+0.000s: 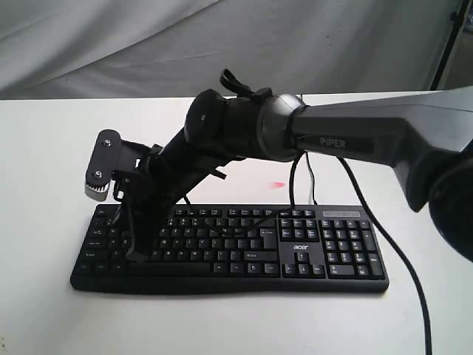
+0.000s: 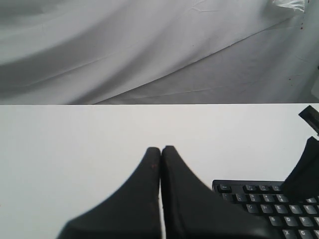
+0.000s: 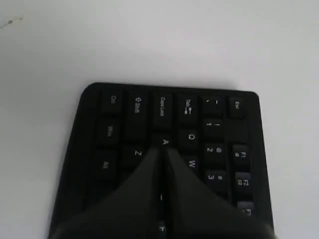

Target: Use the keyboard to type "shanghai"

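Note:
The black keyboard [image 1: 244, 257] lies on the white table [image 1: 44, 185], its number pad to the right. My right gripper [image 1: 136, 258] reaches across to the keyboard's left end, shut and pointing down at the letter rows. In the right wrist view its closed tips [image 3: 163, 150] sit right beside the A key [image 3: 164, 141], covering the neighbouring key, whose legend is hidden. My left gripper [image 2: 160, 148] is shut and empty above bare table. The keyboard's Esc corner [image 2: 259, 201] lies to one side of it. The exterior view does not show the left gripper.
The keyboard's thin black cable [image 1: 293, 181] runs back over the table. A thicker cable [image 1: 403, 262] hangs from the right arm [image 1: 347, 140] past the number pad. A small pink spot [image 1: 278, 185] lies behind the keyboard. Grey cloth [image 1: 222, 44] hangs behind the table.

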